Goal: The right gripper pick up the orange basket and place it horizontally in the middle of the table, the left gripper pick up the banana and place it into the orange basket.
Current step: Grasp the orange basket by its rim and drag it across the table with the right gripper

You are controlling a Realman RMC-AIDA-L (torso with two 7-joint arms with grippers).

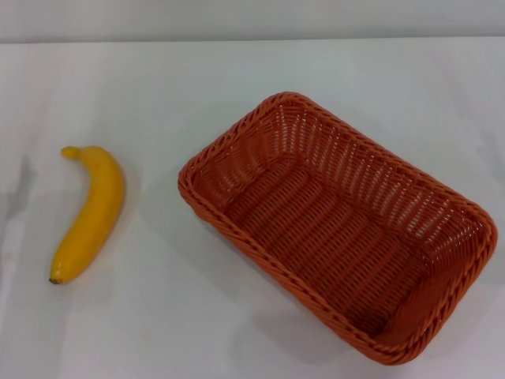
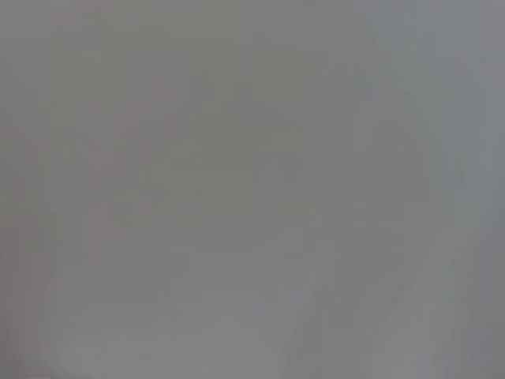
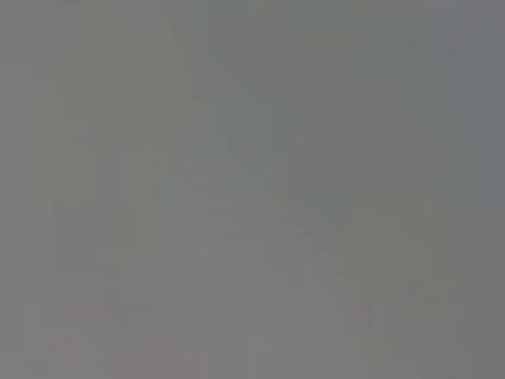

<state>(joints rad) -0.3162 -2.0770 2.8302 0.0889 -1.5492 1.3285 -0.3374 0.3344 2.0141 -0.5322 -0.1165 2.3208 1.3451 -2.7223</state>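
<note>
The orange basket (image 1: 339, 225) rests on the white table (image 1: 158, 87) right of centre in the head view, turned diagonally with one corner toward the far side, and it holds nothing. A yellow banana (image 1: 88, 213) lies on the table at the left, well apart from the basket, its dark tip toward the front edge. Neither the left gripper nor the right gripper shows in any view. Both wrist views give only a plain grey surface.
Bare white tabletop lies between the banana and the basket and along the far side. The table's far edge (image 1: 252, 39) meets a pale wall at the top of the head view.
</note>
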